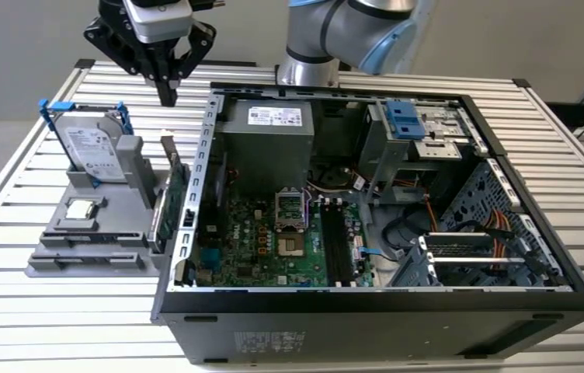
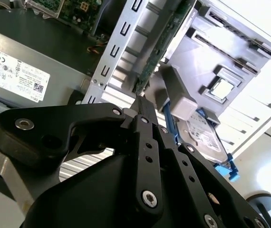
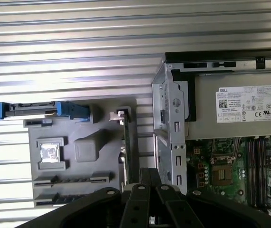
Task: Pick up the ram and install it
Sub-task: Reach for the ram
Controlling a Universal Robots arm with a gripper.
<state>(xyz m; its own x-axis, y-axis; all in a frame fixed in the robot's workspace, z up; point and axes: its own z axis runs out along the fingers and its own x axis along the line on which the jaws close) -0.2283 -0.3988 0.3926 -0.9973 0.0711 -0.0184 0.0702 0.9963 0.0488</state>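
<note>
Grey moulded holder (image 1: 43, 268) cradles the ram (image 1: 100, 235) edge-up in a narrow slot, probably to leave its long faces free for pinching, while the gripper (image 1: 168, 95) hangs well above, fingertips pressed together, empty.

Green ram (image 3: 125, 142), black claw (image 1: 168, 98), grey holder (image 1: 85, 263), silver slatted table (image 1: 64, 311)

Power supply (image 3: 240, 102): white label bearing a logo, certification marks, a barcode and rows of fine print too small to read, seen in both wrist views. Hard drive (image 1: 95, 148): white label, print unreadable. Computer case (image 1: 375, 334): pale sticker on its outer wall, unreadable.
</note>
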